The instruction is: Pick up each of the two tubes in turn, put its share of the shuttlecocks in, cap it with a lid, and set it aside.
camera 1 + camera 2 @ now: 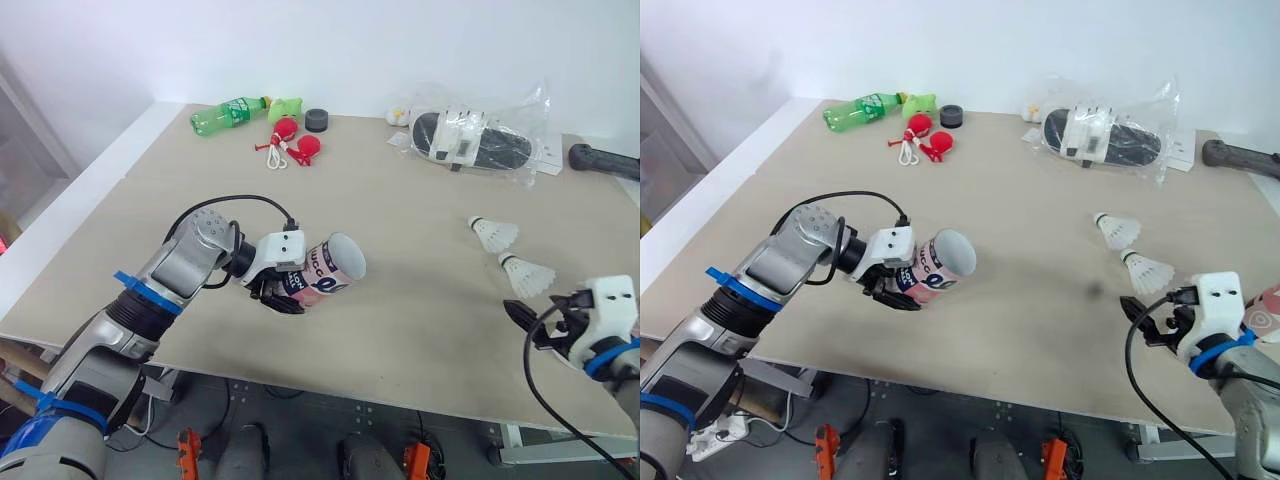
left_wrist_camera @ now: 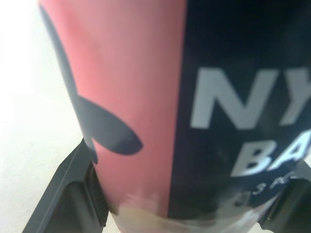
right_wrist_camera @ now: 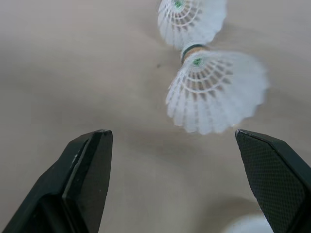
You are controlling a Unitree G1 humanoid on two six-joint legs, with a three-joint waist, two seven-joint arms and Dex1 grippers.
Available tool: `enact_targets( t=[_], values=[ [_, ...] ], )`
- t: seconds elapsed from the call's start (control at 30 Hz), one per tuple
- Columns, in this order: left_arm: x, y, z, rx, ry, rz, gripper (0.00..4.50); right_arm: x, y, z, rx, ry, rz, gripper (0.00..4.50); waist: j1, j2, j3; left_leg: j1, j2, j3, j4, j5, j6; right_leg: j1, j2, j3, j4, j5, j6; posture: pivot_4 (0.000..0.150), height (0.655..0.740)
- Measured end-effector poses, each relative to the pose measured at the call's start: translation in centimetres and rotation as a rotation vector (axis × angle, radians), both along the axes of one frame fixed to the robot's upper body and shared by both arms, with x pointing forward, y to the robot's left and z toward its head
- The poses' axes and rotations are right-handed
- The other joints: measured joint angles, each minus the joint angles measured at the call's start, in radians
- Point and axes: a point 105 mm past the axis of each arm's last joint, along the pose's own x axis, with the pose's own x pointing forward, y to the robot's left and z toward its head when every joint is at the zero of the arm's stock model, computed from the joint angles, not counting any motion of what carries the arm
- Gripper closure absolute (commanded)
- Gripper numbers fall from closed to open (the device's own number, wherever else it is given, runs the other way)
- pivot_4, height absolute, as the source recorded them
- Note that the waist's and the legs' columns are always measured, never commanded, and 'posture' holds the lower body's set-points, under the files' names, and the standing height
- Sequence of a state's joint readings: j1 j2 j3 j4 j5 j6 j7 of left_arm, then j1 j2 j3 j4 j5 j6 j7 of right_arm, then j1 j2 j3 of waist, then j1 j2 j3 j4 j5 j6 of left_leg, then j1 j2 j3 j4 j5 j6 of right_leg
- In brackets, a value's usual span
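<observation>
Left gripper (image 1: 288, 293), close to the front edge of the worktop (image 1: 400, 330) and left of centre: I read its fingers (image 2: 77, 194) as clamped on the tube (image 1: 335, 268), one on each side of the pink and dark blue wall. The tube is off the surface and tilted, and its open mouth points up and towards the right edge.

Right gripper (image 3: 170, 138), by the front right corner: fingers spread wide, nothing between them, hanging just above the bare surface.

Nearer shuttlecock (image 1: 528, 274): lies just beyond the right gripper's fingertips, in line with the gap, not touching either finger. Its skirt faces the gripper.

Farther shuttlecock (image 1: 494, 233): just behind the nearer one, towards the far edge. From the right wrist view the two look to touch, cork to skirt. Both are well apart from the tube.

Along the far edge, left to right:
- green bottle (image 1: 228, 115), lying down;
- two red balls on a white cord (image 1: 290, 140);
- small black round piece (image 1: 317, 120);
- clear bag (image 1: 470, 140) with a black and white item inside;
- black handle (image 1: 603, 160) at the right edge.
</observation>
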State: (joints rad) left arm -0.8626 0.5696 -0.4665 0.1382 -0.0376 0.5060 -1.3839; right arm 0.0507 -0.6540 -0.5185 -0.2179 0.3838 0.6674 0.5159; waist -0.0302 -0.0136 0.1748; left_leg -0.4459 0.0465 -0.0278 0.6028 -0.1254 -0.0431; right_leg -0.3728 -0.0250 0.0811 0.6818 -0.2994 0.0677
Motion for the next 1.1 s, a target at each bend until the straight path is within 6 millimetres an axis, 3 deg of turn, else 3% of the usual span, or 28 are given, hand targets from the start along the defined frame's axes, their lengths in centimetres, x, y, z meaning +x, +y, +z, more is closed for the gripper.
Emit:
enact_targets(
  t=[0.33,0.37,0.43,0.5,0.67,0.97,1.03,1.1],
  values=[
    [-0.2,0.0,0.1,0.003,-0.006,-0.003,1.54,4.4,0.1,-1.0,-0.059,-0.013,0.008,0.17,-0.003,0.000,0.000,0.000,0.000,0.000,-0.002,0.000,0.000,0.000,0.000,-0.001,0.000,-0.001,0.000,0.150,0.7400],
    [-0.2,0.1,0.1,0.004,-0.003,0.001,1.54,4.8,0.0,-1.0,-0.065,-0.017,0.007,0.68,-0.004,0.000,0.000,0.000,0.000,0.000,-0.001,0.000,0.000,0.000,0.000,-0.001,0.000,-0.001,0.000,0.150,0.7400],
    [-0.2,0.0,0.1,0.004,-0.004,0.001,1.54,5.4,-0.1,-1.0,-0.076,-0.024,0.004,1.15,-0.004,0.000,0.000,0.000,0.000,0.000,-0.001,0.000,0.000,0.000,0.000,-0.001,0.000,-0.001,0.000,0.150,0.7400],
    [-0.3,0.0,0.1,0.005,-0.003,0.002,1.54,5.7,-0.2,-1.0,-0.086,-0.030,0.002,2.29,-0.004,0.000,0.000,0.000,0.000,0.000,-0.001,0.000,0.000,0.000,0.000,-0.001,0.000,-0.001,0.001,0.150,0.7400],
    [-0.4,0.1,0.1,0.006,-0.004,0.002,1.54,5.8,-0.6,-1.1,-0.123,-0.035,-0.013,4.47,-0.004,0.000,0.000,0.000,0.000,0.000,-0.002,0.000,0.000,0.000,0.000,-0.001,0.000,-0.001,0.001,0.150,0.7400],
    [-0.4,0.0,0.0,0.003,-0.002,-0.001,1.54,2.5,-0.6,-0.6,-0.200,0.022,0.049,4.47,-0.001,0.001,0.000,0.000,0.000,-0.001,-0.002,0.000,0.000,0.000,0.000,-0.001,0.000,-0.002,0.001,0.150,0.7400],
    [-0.3,0.1,0.0,0.006,-0.003,0.003,1.54,1.5,1.1,1.5,-0.210,-0.001,0.167,4.47,-0.003,0.001,0.000,0.000,0.000,-0.001,-0.002,0.000,0.000,0.000,0.000,-0.001,0.000,-0.001,0.001,0.150,0.7400],
    [-0.3,0.2,0.0,0.007,-0.002,0.005,1.54,1.1,3.7,4.8,-0.210,-0.078,0.309,4.47,-0.008,0.001,0.000,0.001,0.000,0.000,-0.001,0.000,0.000,0.001,0.000,0.000,0.000,-0.001,0.001,0.150,0.7400]
  ],
)
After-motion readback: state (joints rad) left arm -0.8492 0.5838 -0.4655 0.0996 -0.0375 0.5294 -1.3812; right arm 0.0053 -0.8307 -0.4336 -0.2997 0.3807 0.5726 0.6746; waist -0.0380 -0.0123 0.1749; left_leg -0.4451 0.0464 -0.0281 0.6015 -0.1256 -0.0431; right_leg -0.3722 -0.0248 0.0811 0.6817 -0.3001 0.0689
